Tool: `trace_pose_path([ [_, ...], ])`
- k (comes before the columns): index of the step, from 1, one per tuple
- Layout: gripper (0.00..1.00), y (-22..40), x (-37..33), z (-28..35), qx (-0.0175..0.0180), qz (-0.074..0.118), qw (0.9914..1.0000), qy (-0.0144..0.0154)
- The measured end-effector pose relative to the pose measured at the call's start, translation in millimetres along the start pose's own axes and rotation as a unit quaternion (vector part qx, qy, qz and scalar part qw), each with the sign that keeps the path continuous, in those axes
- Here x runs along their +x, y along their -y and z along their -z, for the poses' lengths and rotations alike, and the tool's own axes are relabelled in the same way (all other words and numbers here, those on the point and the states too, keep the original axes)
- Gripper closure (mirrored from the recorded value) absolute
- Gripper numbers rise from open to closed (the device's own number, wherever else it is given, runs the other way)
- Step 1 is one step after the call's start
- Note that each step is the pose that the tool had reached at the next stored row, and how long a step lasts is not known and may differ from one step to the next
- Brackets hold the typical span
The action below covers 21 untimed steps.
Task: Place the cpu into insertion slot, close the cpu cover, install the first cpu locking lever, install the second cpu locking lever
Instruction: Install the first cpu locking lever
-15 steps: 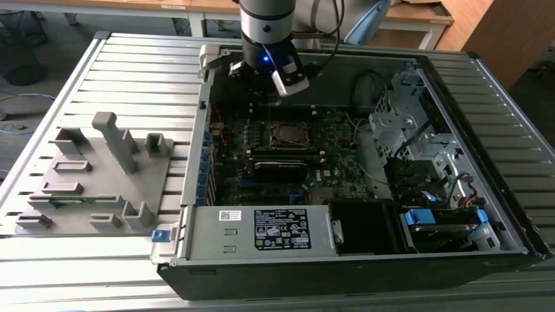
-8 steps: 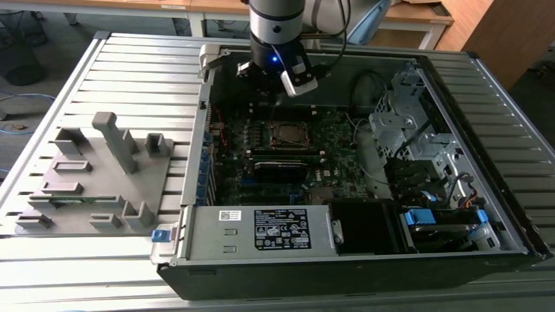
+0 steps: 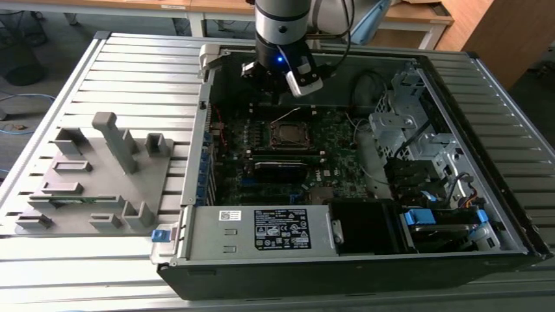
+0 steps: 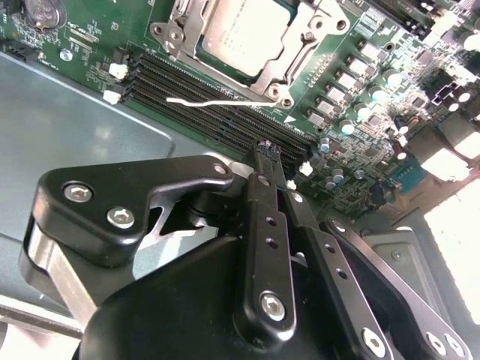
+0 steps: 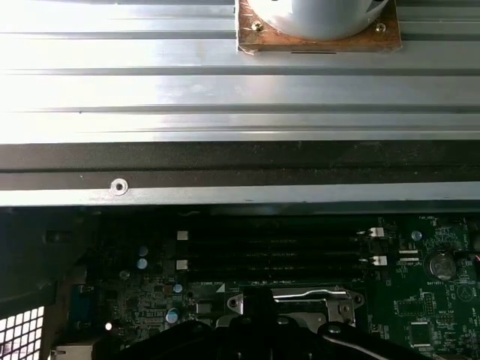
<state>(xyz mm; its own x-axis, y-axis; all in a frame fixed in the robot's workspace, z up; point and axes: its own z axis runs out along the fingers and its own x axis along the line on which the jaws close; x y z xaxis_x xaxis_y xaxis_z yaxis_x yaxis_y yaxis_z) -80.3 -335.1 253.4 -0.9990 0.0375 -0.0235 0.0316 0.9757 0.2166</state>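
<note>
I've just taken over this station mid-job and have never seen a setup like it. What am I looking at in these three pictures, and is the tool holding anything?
The exterior view looks down at a slatted metal table with an open computer case lying on it and a grey holder block at that view's left. The robot arm reaches into the case over the green circuit board. The two wrist views come from cameras riding on the arm. In the second wrist view the black tool is shut with nothing in it, above the board's long memory slots. Beyond it the chip sits in its socket, the silvery frame cover lies down around it, and a thin wire lever sticks out beside it.
</note>
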Motion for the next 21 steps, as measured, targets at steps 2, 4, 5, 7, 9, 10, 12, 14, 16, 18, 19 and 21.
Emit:
trace_pose_path([
  [2,0.89,0.0,-0.1,-0.7,-0.0001,0.0,1.0,0.0001],
  [4,0.89,0.4,0.0,-1.9,0.0005,0.0,1.0,0.0],
  [5,0.89,0.6,0.0,-2.6,0.0023,0.0,1.0,0.0001],
  [7,0.89,0.7,0.0,-3.7,0.0117,0.0,0.99993,0.0004],
  [9,0.89,0.6,0.1,-4.3,0.0251,0.001,0.99969,0.0008],
  [10,0.89,0.8,0.1,-5.1,0.0268,0.001,0.99964,0.001],
  [12,0.89,1.1,0.1,-6.8,0.0269,0.001,0.99964,0.001],
  [14,0.89,1.6,0.1,-8.7,0.0269,0.001,0.99964,0.0009],
  [16,0.89,1.9,-0.3,-10.5,0.0269,0.001,0.99964,0.001],
  [18,0.89,1.9,-2.1,-11.3,0.027,0.001,0.99964,0.0009],
  [19,0.89,1.9,-3.2,-11.7,0.0269,0.001,0.99964,0.0009],
  [21,0.89,1.8,-5.6,-12.2,0.027,0.001,0.99964,0.0009],
])
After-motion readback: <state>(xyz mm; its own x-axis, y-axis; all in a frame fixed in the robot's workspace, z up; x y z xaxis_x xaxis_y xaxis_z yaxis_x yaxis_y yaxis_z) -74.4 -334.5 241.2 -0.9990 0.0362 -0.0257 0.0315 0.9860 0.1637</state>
